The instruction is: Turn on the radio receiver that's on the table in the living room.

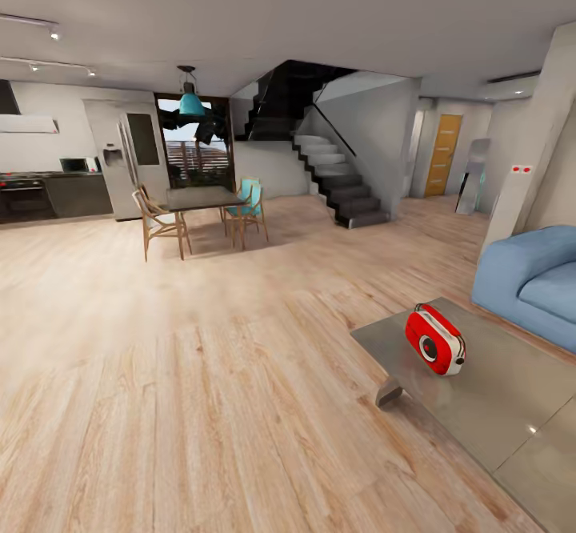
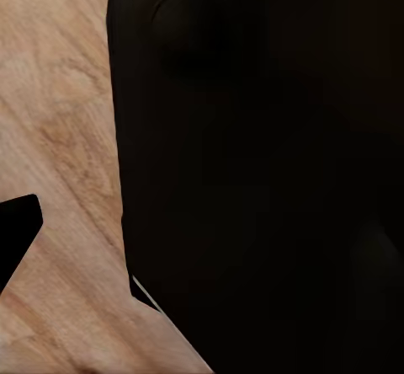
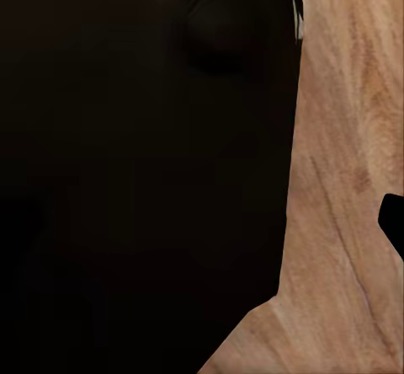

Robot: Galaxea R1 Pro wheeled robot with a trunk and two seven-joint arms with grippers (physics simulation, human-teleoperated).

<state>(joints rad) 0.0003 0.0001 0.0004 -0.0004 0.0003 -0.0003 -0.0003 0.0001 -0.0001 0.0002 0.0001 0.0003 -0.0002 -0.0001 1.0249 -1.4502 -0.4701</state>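
Light wood plank floor (image 1: 200, 357) spreads across the open room. At the far side stands a dark dining table (image 1: 200, 197) with wooden chairs (image 1: 160, 225) under a teal pendant lamp (image 1: 190, 102) (a window behind it). A black-stepped staircase (image 1: 336, 177) climbs beside a grey wall; an orange door (image 1: 443, 154) lies beyond. Kitchen counters (image 1: 48, 193) and a fridge (image 1: 128, 161) line the white wall.

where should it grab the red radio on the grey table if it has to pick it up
Probably by the thin handle on top of the radio receiver, coming from above. It stands upright near the corner of the table, dial face toward the camera and nothing crowding it, so the handle is exposed. The glossy rounded body looks more likely to slip in a side pinch.
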